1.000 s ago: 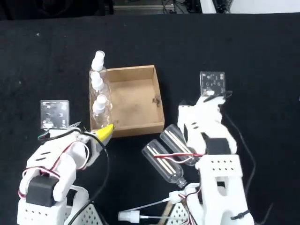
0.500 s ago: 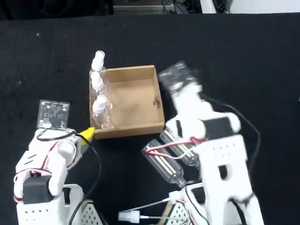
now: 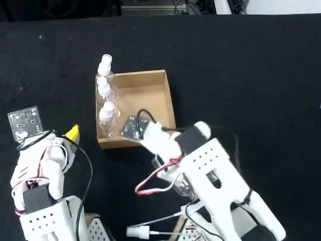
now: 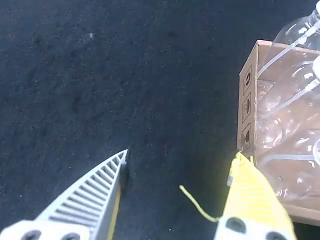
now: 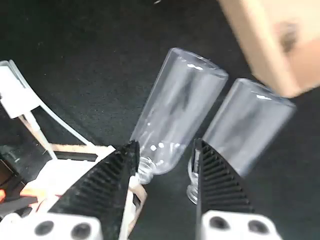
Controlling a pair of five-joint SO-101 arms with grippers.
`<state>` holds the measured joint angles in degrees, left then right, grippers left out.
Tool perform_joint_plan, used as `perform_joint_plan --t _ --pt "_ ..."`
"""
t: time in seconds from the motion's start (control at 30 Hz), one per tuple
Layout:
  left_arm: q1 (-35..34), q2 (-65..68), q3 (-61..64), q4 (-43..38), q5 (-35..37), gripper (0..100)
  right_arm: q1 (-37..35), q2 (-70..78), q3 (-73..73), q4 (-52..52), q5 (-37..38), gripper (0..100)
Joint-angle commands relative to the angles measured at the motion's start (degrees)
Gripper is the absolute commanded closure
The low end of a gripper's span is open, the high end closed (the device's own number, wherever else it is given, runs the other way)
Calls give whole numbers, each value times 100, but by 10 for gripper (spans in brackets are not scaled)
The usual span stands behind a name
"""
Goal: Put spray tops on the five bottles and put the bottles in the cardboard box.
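Three clear bottles with white spray tops [image 3: 106,108] stand along the left wall of the cardboard box [image 3: 145,100]. Two bare bottles lie side by side just outside the box's near corner, necks toward the near table edge: one [image 5: 180,107] and the other [image 5: 246,127]. My right gripper [image 5: 162,150] hangs open just above the neck of the first one, holding nothing. In the high view my right arm [image 3: 200,160] covers most of both. My left gripper [image 4: 180,157] is open and empty over the black table, left of the box [image 4: 248,107].
A loose white spray top with its long tube [image 3: 139,232] lies at the near table edge, also seen as a spray top [image 5: 17,87] beside the arm bases. The black table [image 3: 251,65] is bare to the right and behind the box.
My right arm has swung from the right of the box leftward and down over the two lying bottles. My left gripper has drawn back left, away from the box's near corner.
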<state>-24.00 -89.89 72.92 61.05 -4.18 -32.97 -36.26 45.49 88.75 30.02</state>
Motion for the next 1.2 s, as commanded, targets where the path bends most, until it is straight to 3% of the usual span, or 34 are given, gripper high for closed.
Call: perform_joint_plan --t 0.0,0.3,0.5,0.7,0.87,0.97,1.03,1.17 --pt "-92 -44 -84 -141 18 707 -88 31 488 -730 -114 835" --pt "-92 -44 -66 -141 18 707 -79 57 1499 -1846 -123 834" --pt "-92 -44 -66 -141 18 707 -97 57 2070 -2409 -79 736" --pt "-92 -44 -66 -141 18 707 -88 57 2273 -2690 -62 815" --pt "-92 -44 -66 -141 9 707 -53 -66 1490 -1653 264 978" --pt "-92 -44 -57 -141 9 707 149 -312 426 -466 519 982" --pt "-92 -44 -57 -141 9 707 651 -532 -312 62 598 983" --pt "-92 -44 -57 -132 9 707 2365 -769 -1376 501 730 983"
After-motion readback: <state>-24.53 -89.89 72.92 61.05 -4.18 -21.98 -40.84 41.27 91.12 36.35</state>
